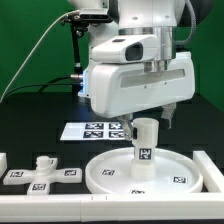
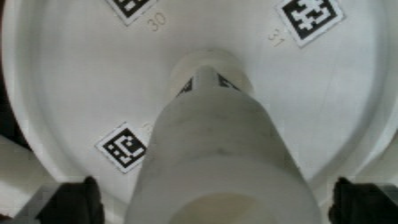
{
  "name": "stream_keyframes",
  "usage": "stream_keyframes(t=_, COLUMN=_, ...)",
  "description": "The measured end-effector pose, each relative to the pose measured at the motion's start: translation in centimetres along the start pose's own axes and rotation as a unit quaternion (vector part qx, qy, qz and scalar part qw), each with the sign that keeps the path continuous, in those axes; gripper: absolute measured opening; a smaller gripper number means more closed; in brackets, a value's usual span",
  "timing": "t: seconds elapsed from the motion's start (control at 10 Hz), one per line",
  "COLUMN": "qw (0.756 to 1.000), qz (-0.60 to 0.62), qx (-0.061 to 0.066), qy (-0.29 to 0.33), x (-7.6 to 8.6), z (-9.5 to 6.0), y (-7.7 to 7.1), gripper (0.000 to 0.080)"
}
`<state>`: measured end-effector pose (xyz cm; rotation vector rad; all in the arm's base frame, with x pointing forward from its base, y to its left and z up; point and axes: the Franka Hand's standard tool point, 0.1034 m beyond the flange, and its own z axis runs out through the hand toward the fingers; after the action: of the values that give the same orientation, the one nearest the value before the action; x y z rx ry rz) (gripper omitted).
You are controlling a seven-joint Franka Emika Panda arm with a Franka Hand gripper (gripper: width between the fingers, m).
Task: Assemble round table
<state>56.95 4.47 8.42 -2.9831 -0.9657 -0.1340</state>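
Observation:
The large round disc [image 1: 185, 172] lies flat on the table at the exterior view's right. The short thick cylinder leg [image 1: 145, 148] stands upright on the disc's middle. My gripper [image 1: 150, 120] hangs right over the leg's top, its fingers down on either side of it. In the wrist view the leg [image 2: 222, 140] fills the middle over the disc [image 2: 107, 70], and the dark fingertips [image 2: 75, 202] stand apart from its sides with a gap showing. The gripper [image 2: 222, 205] is open. The small cross-shaped foot [image 1: 42, 172] lies on the table at the exterior view's left.
The marker board [image 1: 100, 130] lies behind the disc. A low white rail [image 1: 100, 206] runs along the front, with white end pieces at the left [image 1: 5, 160] and right [image 1: 212, 165]. Dark cables and a stand rise at the back left.

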Motion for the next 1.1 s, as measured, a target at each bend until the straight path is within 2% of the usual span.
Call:
stream_keyframes(t=0.1, qw=1.0, qz=0.01, qx=0.0, qy=0.0, x=0.0, z=0.0, y=0.0, gripper=0.052)
stream_keyframes(t=0.2, qw=1.0, qz=0.024, qx=0.0, qy=0.0, x=0.0, z=0.0, y=0.0, gripper=0.052)
stream_keyframes(t=0.3, qw=0.998, qz=0.065, qx=0.001, qy=0.001, x=0.0, z=0.0, y=0.0, gripper=0.0399)
stream_keyframes(t=0.6, qw=0.979, qz=0.204, qx=-0.002, qy=0.006, x=0.0, z=0.0, y=0.3, gripper=0.0402)
stream_keyframes(t=0.8, qw=0.943, qz=0.331, qx=-0.006, qy=0.015, x=-0.1, z=0.1, y=0.6, gripper=0.0402)
stream_keyframes(t=1.0, qw=0.867, qz=0.498, qx=0.005, qy=0.017, x=-0.5, z=0.1, y=1.1, gripper=0.0403)
stream_keyframes(t=1.1, qw=0.859, qz=0.512, qx=0.006, qy=0.007, x=-0.5, z=0.1, y=1.0, gripper=0.0403)
